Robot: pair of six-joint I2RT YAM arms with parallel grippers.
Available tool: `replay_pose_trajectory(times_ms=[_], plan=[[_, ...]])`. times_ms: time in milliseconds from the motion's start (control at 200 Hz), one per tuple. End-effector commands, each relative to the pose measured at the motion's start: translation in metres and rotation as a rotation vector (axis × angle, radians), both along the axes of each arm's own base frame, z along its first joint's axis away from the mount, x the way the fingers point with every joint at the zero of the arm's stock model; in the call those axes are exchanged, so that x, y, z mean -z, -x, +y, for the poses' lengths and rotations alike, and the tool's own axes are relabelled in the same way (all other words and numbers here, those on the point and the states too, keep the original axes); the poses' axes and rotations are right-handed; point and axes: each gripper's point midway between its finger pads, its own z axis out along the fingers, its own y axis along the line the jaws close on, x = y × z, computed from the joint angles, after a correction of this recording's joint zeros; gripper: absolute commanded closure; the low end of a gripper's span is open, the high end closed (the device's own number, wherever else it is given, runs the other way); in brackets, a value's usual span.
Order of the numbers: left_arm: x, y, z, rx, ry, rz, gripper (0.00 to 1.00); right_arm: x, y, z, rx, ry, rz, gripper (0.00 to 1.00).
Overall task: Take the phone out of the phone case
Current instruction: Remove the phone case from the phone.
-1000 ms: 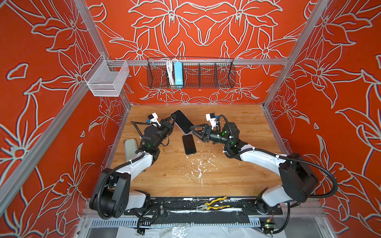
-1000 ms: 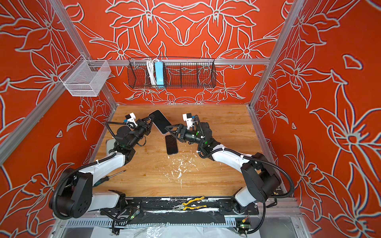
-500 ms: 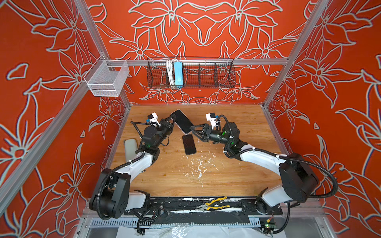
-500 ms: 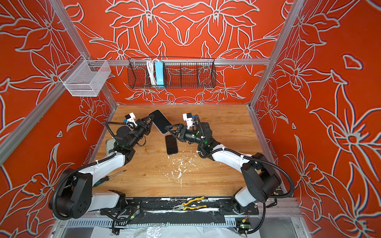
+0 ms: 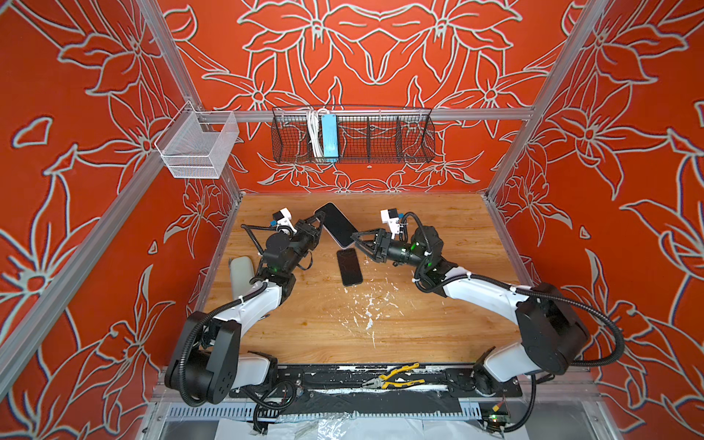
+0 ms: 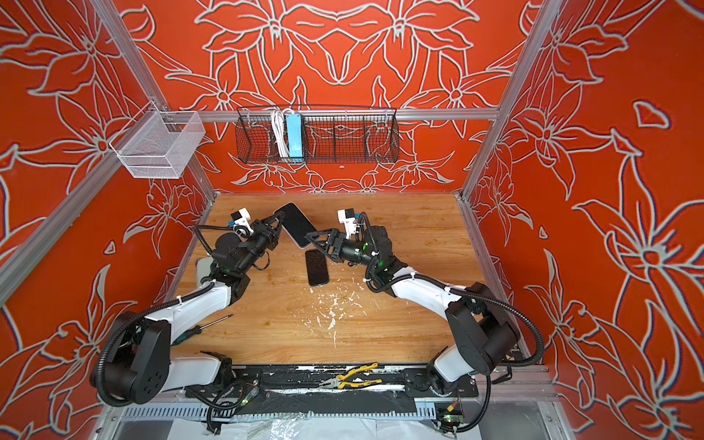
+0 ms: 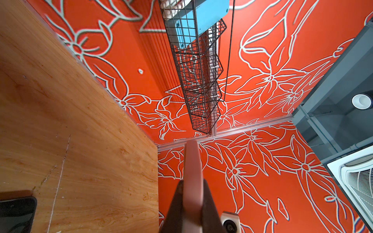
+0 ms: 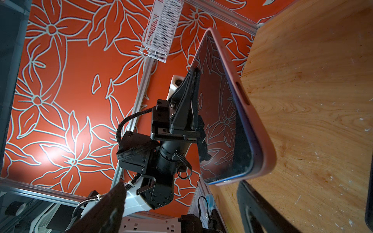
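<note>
One pair of pliers (image 5: 396, 377) lies low in both top views. At mid-frame, one bare phone (image 5: 349, 267) lies flat on the table (image 5: 419, 324). Just above it, the right gripper (image 5: 360, 247) gapes empty beside the lower end of the second phone (image 8: 222, 121). That phone is raised and tilted inside the one pink case (image 7: 191, 171), whose edge the left gripper (image 5: 319, 223) clamps. The case looks soft, probably peelable from a free corner. The glass looks stiff, slick and breakable.
</note>
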Motion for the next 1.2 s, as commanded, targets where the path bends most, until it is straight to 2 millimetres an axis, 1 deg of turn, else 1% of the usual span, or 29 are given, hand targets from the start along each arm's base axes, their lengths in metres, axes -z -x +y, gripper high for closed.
replay_pose_trajectory(times_ms=[0, 140, 280, 415, 540, 676, 746, 881, 1006, 1116, 1196], plan=[[-0.035, 0.007, -0.003, 0.023, 0.038, -0.115, 1.0, -0.031, -0.001, -0.003, 0.008, -0.051, -0.069, 0.13], [-0.035, 0.008, -0.005, 0.031, 0.039, -0.119, 1.0, -0.033, -0.001, -0.004, 0.01, -0.053, -0.073, 0.12], [-0.036, 0.009, -0.008, 0.042, 0.046, -0.118, 1.0, -0.03, -0.004, -0.003, 0.015, -0.052, -0.069, 0.12], [-0.038, 0.013, -0.018, 0.071, 0.06, -0.122, 1.0, -0.03, -0.01, -0.003, 0.025, -0.06, -0.07, 0.12], [-0.037, 0.016, -0.027, 0.088, 0.065, -0.119, 1.0, -0.034, -0.014, 0.0, 0.024, -0.073, -0.08, 0.13], [-0.036, 0.017, -0.031, 0.101, 0.077, -0.118, 1.0, -0.036, -0.018, 0.001, 0.027, -0.078, -0.085, 0.13], [-0.035, 0.017, -0.032, 0.104, 0.086, -0.12, 1.0, -0.035, -0.02, 0.003, 0.026, -0.084, -0.081, 0.15], [-0.035, 0.015, -0.032, 0.095, 0.088, -0.121, 1.0, -0.035, -0.021, 0.005, 0.013, -0.109, -0.068, 0.19], [-0.04, 0.011, -0.033, 0.091, 0.081, -0.137, 1.0, -0.031, -0.02, 0.007, 0.007, -0.117, -0.054, 0.24], [-0.041, 0.005, -0.034, 0.09, 0.075, -0.144, 1.0, -0.027, -0.018, 0.007, 0.007, -0.11, -0.043, 0.39], [-0.041, 0.001, -0.035, 0.091, 0.075, -0.149, 1.0, -0.026, -0.016, 0.005, 0.012, -0.111, -0.04, 0.46]])
